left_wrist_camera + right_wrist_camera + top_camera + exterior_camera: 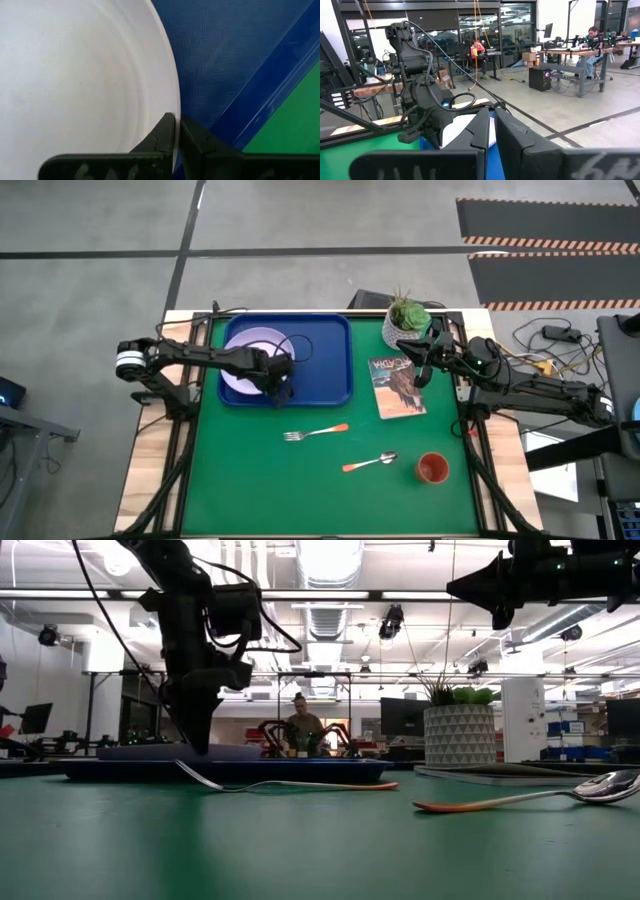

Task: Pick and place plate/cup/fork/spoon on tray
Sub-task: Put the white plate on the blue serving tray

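Green tabletop (330, 490): left jaws (279, 385) pinch the plate (250, 355) rim on the tray (335, 360); right jaws (412, 370) hover closed, empty, above the booklet (398, 392).

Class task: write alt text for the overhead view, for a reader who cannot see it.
The left gripper rests at the edge of a lavender plate lying in a blue tray on a green table. A fork, spoon and orange-red cup lie outside it; the right gripper waits above a booklet.
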